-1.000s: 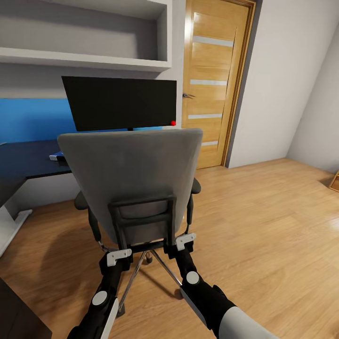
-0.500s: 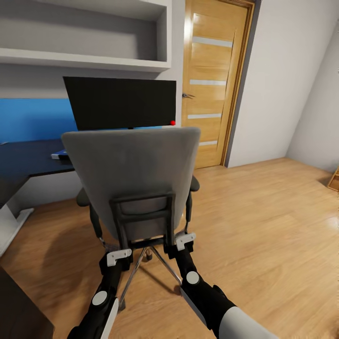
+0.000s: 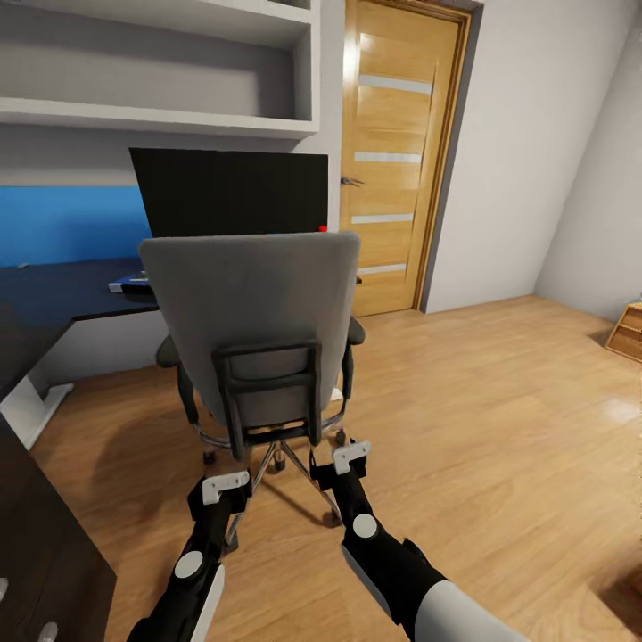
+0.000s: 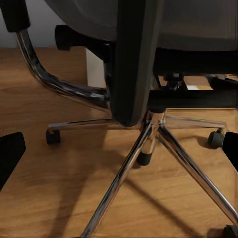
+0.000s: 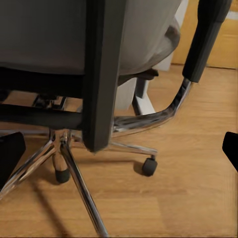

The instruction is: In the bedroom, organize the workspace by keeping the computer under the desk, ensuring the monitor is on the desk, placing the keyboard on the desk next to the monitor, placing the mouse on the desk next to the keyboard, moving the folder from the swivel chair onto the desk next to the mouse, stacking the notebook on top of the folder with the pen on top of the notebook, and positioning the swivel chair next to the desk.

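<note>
Directly ahead, swivel chair [image 3: 254,321] facing desk [image 3: 62,294].

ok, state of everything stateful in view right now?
swivel chair: upright on the floor, back to camera, short of the desk
monitor: standing on the desk, screen dark
door: closed
left gripper: open, empty
right gripper: open, empty
</note>
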You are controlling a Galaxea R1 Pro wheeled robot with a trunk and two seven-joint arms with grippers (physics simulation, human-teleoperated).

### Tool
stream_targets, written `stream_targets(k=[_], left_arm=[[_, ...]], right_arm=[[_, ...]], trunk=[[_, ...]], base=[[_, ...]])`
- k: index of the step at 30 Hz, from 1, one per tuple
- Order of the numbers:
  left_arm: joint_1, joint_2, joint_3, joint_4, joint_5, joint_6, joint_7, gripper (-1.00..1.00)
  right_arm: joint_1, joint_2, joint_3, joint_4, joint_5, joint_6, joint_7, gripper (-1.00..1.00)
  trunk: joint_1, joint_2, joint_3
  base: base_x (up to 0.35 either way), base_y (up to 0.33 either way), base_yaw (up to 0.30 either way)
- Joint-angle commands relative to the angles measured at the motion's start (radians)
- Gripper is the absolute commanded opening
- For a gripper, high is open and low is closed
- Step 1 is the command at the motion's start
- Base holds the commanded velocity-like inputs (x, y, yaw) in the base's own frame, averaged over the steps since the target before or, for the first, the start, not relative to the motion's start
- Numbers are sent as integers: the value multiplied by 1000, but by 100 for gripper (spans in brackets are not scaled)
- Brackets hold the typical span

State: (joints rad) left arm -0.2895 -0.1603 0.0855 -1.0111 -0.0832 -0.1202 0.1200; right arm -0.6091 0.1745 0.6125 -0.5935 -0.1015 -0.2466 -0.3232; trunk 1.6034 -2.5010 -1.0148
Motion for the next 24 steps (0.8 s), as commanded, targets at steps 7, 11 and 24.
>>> stream_targets(k=[7,11,24], left_arm=[[0,-1,2,0,-9,-2,3,100],[0,-1,2,0,-9,-2,3,100],[0,-1,2,20,-9,-2,2,100]], right_arm=[[-1,0,6,2,-10,-6,-5,100],[-1,0,6,3,-10,-6,-5,100],[-1,0,5,22,-11,-6,-5,100]], trunk=[[-1,0,-1],[-1,0,-1],[-1,0,-1]], base=[[-223,-11,0],[-215,-15,0],[-266,-97,0]])
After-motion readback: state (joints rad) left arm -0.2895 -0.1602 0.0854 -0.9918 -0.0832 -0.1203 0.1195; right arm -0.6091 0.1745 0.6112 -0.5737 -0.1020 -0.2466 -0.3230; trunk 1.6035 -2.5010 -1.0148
